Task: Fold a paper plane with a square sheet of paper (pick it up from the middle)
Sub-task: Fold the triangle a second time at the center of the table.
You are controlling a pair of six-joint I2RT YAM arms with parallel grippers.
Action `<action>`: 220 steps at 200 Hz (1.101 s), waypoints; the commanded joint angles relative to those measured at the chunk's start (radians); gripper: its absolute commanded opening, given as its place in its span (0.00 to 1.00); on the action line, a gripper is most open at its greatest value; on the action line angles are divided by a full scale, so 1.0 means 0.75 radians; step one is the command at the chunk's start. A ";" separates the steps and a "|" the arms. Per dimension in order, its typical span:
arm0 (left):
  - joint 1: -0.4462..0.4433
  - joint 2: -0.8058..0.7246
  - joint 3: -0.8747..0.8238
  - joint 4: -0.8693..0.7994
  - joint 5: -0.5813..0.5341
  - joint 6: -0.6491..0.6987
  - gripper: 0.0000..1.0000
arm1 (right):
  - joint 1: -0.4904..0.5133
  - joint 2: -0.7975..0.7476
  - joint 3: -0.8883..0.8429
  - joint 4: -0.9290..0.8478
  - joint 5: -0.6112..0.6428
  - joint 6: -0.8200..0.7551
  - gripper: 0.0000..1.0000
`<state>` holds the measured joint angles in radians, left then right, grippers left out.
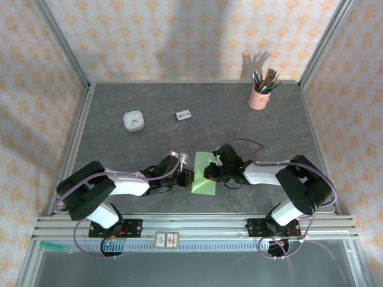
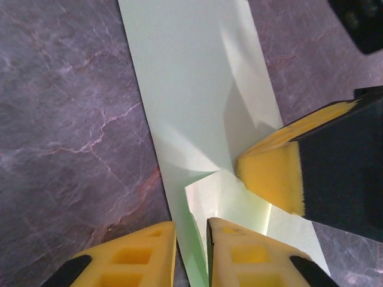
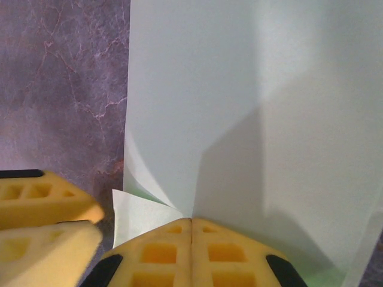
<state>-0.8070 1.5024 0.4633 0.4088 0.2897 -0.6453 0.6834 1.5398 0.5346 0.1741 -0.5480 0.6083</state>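
Fingers (image 3: 233,263) of the right gripper (image 1: 209,173) are pressing tight against each other, and their tips are resting on the green paper sheet (image 1: 202,170). I cannot tell whether a layer is caught between them. The sheet is lying partly folded near the front edge of the grey marbled table (image 1: 119,155), between the two arms, and a small flap (image 2: 224,197) is curling up beside those tips. The left gripper (image 1: 188,178) is hovering at the sheet's left edge. Its yellow jaws are standing slightly parted, and the gap looks too wide to be pinching paper. Well back, a pink pencil cup (image 1: 259,97), a small white dish (image 1: 133,121) and a printed card (image 1: 183,115) are sitting apart.
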 commanded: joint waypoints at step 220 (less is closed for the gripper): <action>-0.115 0.143 0.046 0.044 0.106 -0.067 0.00 | -0.007 0.103 -0.005 -0.201 0.125 -0.062 0.00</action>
<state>-0.8906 1.6081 0.4839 0.4980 0.4164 -0.7391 0.6834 1.5608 0.5560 0.1699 -0.5484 0.5957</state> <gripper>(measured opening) 0.062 0.042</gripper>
